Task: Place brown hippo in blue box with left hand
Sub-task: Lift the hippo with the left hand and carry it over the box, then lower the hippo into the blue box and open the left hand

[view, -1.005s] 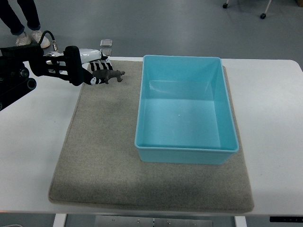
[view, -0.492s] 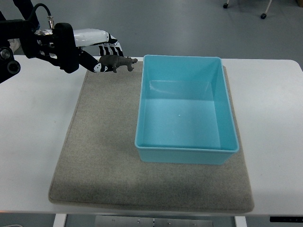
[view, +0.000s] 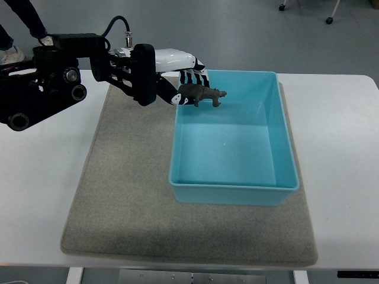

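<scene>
The left hand (view: 172, 80) pinches the brown hippo (view: 201, 94) by its rear, holding it in the air above the far left corner of the blue box (view: 234, 186), its head pointing right. The box sits on a grey mat (view: 124, 195) on the white table (view: 35, 177)

Even, bright overhead lighting; focus sharp throughout. Soft shadows lie inside the blue box (view: 234, 142), whose floor shows faint glare; no evident edge distortion.
</scene>
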